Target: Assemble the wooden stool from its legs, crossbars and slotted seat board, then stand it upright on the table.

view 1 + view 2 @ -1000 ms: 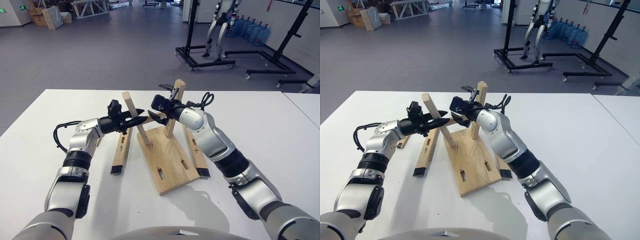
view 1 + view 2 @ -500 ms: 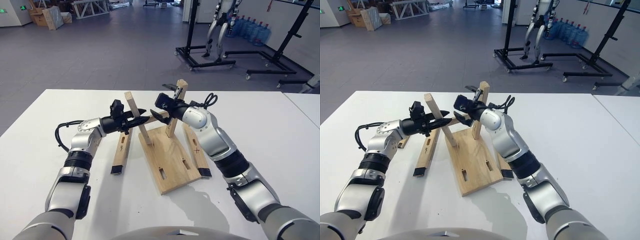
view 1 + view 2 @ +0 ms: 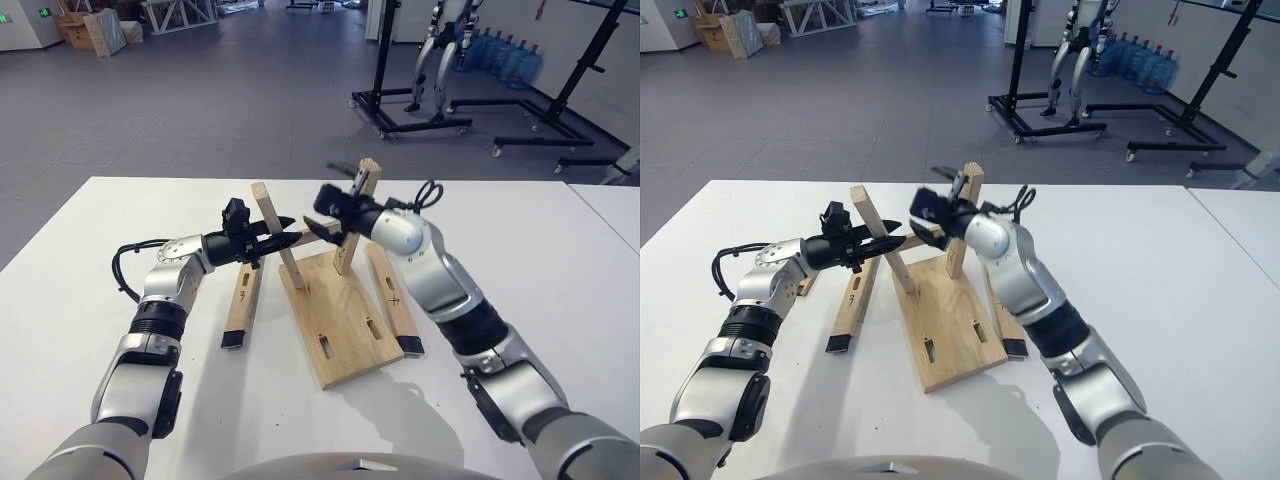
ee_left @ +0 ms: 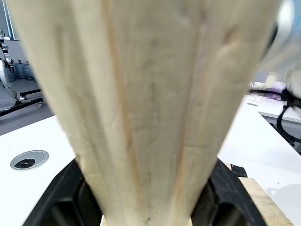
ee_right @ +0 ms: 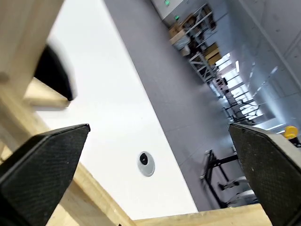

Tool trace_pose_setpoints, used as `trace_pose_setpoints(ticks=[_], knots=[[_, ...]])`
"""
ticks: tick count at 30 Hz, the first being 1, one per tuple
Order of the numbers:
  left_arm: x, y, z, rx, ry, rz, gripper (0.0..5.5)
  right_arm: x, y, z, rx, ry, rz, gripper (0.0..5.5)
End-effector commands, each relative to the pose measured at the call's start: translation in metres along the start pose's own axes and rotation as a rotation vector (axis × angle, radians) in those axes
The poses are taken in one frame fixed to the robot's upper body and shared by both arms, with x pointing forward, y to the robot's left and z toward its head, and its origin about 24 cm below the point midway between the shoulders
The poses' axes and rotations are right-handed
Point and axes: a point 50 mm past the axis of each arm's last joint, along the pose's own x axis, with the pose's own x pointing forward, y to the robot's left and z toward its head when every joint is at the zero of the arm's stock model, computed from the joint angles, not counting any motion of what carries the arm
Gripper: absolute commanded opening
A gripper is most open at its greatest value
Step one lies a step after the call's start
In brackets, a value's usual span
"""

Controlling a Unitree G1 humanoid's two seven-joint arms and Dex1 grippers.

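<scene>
Behind the white table (image 3: 560, 270) we see a grey hall floor and black wheeled frames (image 3: 420, 110) — none of it touches the work. On the table the slotted seat board (image 3: 345, 335) lies flat. Two legs stand in it, both tilted, so that the left upright leg (image 3: 264, 208) and the right upright leg (image 3: 362, 185) splay apart at their tops. Between them sits a short strip of wood that we take for a crossbar (image 3: 304, 237) (its ends are hard to make out). Two more legs lie flat on the table, the left loose leg (image 3: 240, 305) and the right loose leg (image 3: 392, 300), one just beside each long edge of the board.

The left gripper (image 3: 280, 240) is clamped across the left upright leg about halfway up; in the left wrist view the wood sits tight between its black fingers (image 4: 61, 202). The right gripper (image 3: 322, 226) hangs near the crossbar between the uprights, its fingers (image 5: 44, 155) spread wide with nothing held.

We judge these parts to be stiff, light and not fragile. The bare wood faces look smooth, though, and could slide in hard fingers. A leg only loosely seated in its slot is likely to pivot. The legs are best taken across their flat faces near mid-length. The crossbar is best taken by its middle, leaving both ends free for the joints. The board may skid on the table if pushed sideways.
</scene>
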Motion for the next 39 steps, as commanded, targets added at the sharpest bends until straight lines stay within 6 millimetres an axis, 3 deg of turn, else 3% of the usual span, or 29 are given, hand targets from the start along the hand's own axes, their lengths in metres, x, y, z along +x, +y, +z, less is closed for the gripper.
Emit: trace_pose_setpoints(ticks=[1,4,5,8,12,14,16,19,21,23,24,27,29,31,39], knots=[[-0.002,-0.008,-0.028,-0.073,0.104,-0.003,2.02,-0.002,0.057,-0.046,-0.033,0.154,0.178,5.4],[0.0,-0.008,-0.028,-0.074,0.104,-0.004,2.02,0.009,0.03,-0.018,0.077,0.053,0.09,5.4],[-0.001,-0.008,-0.028,-0.075,0.103,-0.003,2.02,0.01,0.008,-0.001,0.115,-0.007,0.031,5.4],[-0.001,-0.008,-0.029,-0.075,0.104,-0.002,2.02,0.005,-0.047,0.04,0.161,-0.148,-0.105,5.4],[-0.001,-0.008,-0.028,-0.075,0.103,-0.001,2.02,-0.005,-0.09,0.074,0.141,-0.236,-0.218,5.4],[-0.001,-0.008,-0.028,-0.075,0.103,0.0,2.02,-0.004,-0.085,0.069,0.101,-0.205,-0.21,5.4],[-0.001,-0.008,-0.028,-0.076,0.103,0.001,2.02,0.0,-0.062,0.043,0.072,-0.116,-0.157,5.4],[-0.001,-0.008,-0.028,-0.077,0.103,0.001,2.02,0.0,-0.004,-0.019,0.015,0.08,-0.003,5.4],[-0.001,-0.008,-0.029,-0.078,0.103,0.0,2.02,-0.006,0.047,-0.064,-0.028,0.212,0.146,5.4],[-0.001,-0.009,-0.03,-0.079,0.105,0.0,2.02,-0.007,0.071,-0.074,-0.023,0.226,0.211,5.4],[-0.001,-0.009,-0.03,-0.079,0.107,0.0,2.02,0.0,0.062,-0.063,0.013,0.187,0.174,5.4],[0.0,-0.008,-0.03,-0.076,0.108,0.0,2.02,0.012,0.005,-0.017,0.102,0.026,0.007,5.4],[0.0,-0.008,-0.03,-0.076,0.107,0.0,2.02,0.008,-0.042,0.015,0.13,-0.08,-0.114,5.4],[0.0,-0.008,-0.029,-0.078,0.096,0.002,2.02,0.001,-0.067,0.032,0.139,-0.124,-0.173,5.4],[0.003,-0.009,-0.012,-0.127,-0.023,-0.005,2.02,-0.002,-0.061,0.028,0.151,-0.105,-0.151,5.4]])
